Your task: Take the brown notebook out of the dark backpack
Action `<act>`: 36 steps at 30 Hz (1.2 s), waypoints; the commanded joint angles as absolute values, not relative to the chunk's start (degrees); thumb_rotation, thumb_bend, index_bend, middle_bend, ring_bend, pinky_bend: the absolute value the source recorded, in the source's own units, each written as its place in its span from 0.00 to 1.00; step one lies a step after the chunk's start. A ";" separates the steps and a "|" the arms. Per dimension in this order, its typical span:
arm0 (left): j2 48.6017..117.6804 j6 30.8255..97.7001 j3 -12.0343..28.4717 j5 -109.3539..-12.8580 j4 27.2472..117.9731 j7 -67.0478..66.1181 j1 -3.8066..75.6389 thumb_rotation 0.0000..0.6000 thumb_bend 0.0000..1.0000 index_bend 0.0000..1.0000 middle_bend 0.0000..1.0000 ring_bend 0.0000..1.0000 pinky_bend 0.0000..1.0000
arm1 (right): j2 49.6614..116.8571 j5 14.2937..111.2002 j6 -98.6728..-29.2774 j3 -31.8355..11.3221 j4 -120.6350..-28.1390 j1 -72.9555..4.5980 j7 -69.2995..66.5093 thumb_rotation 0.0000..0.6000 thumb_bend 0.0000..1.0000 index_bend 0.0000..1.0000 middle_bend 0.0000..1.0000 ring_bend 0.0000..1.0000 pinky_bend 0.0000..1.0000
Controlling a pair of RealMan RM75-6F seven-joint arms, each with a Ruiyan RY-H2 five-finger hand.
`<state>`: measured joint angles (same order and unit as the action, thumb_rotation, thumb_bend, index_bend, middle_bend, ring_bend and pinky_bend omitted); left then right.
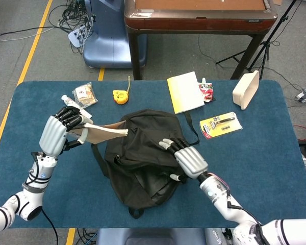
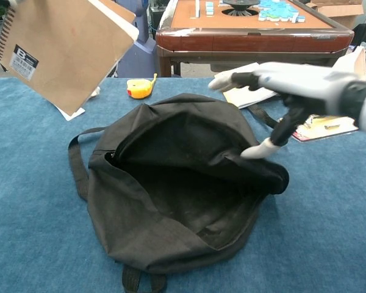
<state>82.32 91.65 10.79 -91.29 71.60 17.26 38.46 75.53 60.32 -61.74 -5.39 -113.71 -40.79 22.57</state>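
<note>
Brown card-covered spiral notebook (image 2: 64, 52) is gripped by left hand (image 1: 58, 133), held aloft left of the slumped, unzipped dark fabric backpack (image 1: 143, 153). Right hand (image 1: 187, 159), fingers spread and empty, is poised over the backpack's opening.

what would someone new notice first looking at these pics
Most likely the brown notebook, held up in the air by the left robot hand over the table's left side, clear of the bag. Next comes the dark backpack in the middle of the blue table, its mouth gaping open. The right robot hand hovers at the bag's rim with fingers spread and nothing in them.
</note>
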 commanded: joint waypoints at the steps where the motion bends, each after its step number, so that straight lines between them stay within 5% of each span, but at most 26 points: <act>1: 86.19 89.08 12.25 -89.92 66.02 15.23 40.34 1.00 0.49 0.64 0.65 0.44 0.33 | 71.52 62.26 -64.65 -4.56 -115.42 -37.67 20.33 1.00 0.03 0.04 0.06 0.00 0.07; 10: 92.58 87.29 13.07 -89.18 56.65 14.65 42.47 1.00 0.49 0.63 0.65 0.44 0.33 | 65.44 63.70 -66.89 -5.02 -115.99 -33.59 14.64 1.00 0.03 0.04 0.06 0.00 0.07; 18: 95.24 82.04 6.86 -90.56 55.22 6.86 40.71 1.00 0.49 0.57 0.62 0.44 0.34 | 63.45 63.48 -67.87 -6.04 -115.10 -31.33 11.77 1.00 0.03 0.04 0.06 0.00 0.07; 23: 88.05 72.52 4.57 -85.63 72.84 -4.50 38.95 0.99 0.45 0.39 0.44 0.35 0.35 | 62.20 63.17 -68.09 -6.74 -115.33 -30.12 9.89 1.00 0.03 0.04 0.06 0.00 0.07; 25: 83.65 68.23 4.57 -81.32 82.99 -8.73 38.43 0.88 0.36 0.25 0.33 0.29 0.35 | 61.65 63.37 -68.37 -7.00 -115.35 -29.56 9.13 1.00 0.03 0.04 0.06 0.00 0.07; 27: 80.37 65.72 4.60 -78.43 89.97 -11.43 38.25 0.65 0.27 0.12 0.24 0.22 0.35 | 61.29 63.52 -68.60 -7.12 -115.28 -29.10 8.73 1.00 0.03 0.04 0.06 0.00 0.07; 29: 77.73 64.62 4.56 -76.57 95.49 -14.33 38.01 0.58 0.24 0.05 0.18 0.18 0.35 | 60.98 63.51 -68.72 -7.14 -115.16 -28.56 8.31 1.00 0.03 0.04 0.06 0.00 0.07; 36: 73.05 67.23 4.92 -76.67 103.35 -16.94 36.01 0.56 0.21 0.00 0.10 0.13 0.32 | 60.16 63.81 -68.63 -6.36 -114.40 -26.71 7.53 1.00 0.03 0.04 0.06 0.00 0.07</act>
<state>75.25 67.25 4.95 -77.73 101.10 -15.58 37.26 60.27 63.75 -68.66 -6.46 -114.49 -26.83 7.62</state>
